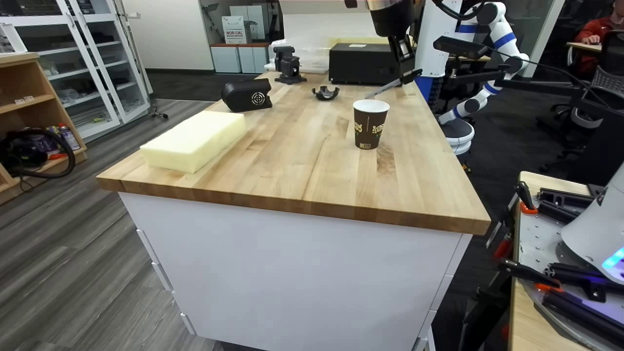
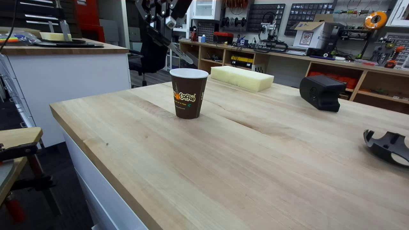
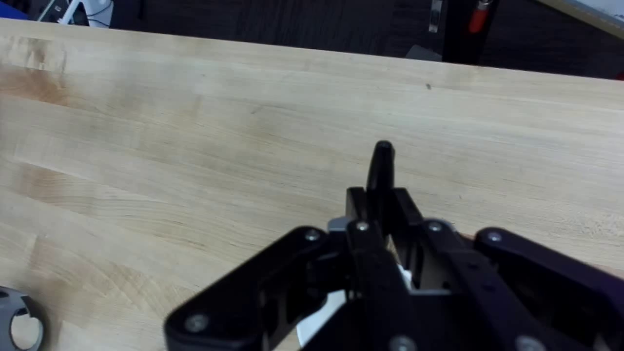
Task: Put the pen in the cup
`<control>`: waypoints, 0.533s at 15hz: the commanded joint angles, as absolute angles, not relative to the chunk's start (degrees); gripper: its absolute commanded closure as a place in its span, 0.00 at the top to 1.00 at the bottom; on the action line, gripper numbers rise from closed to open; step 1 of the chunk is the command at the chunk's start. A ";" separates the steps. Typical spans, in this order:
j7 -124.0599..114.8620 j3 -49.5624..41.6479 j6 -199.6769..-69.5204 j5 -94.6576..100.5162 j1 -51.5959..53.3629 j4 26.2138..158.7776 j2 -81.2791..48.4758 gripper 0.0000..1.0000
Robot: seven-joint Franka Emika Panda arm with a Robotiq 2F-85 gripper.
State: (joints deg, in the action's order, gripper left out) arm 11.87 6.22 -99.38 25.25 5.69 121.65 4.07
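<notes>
The cup (image 1: 369, 127), dark brown with a white rim, stands upright on the wooden table in both exterior views (image 2: 188, 97). In the wrist view its white inside (image 3: 319, 317) shows partly behind the gripper, which hides the rest. My gripper (image 1: 405, 70) is above the cup, shut on the pen. The pen (image 1: 385, 89) has a dark upper end and a long greyish lower part; it is tilted, its grey tip (image 2: 183, 55) pointing down just above the rim. In the wrist view the pen's dark end (image 3: 381, 163) sticks out between the closed fingertips (image 3: 380, 195).
A pale yellow foam block (image 1: 195, 139) lies at the table's side, also seen in an exterior view (image 2: 242, 78). A black boxy device (image 1: 246, 95), a curved black bracket (image 1: 325, 92) and a large black box (image 1: 363, 63) stand on the table. The table edge (image 3: 312, 54) runs near the gripper.
</notes>
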 commanded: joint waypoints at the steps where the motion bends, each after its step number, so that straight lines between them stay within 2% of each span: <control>1: 10.83 6.16 -97.56 26.42 5.69 122.22 5.02 0.04; 8: 11.30 6.23 -95.48 26.83 5.78 121.46 4.02 0.04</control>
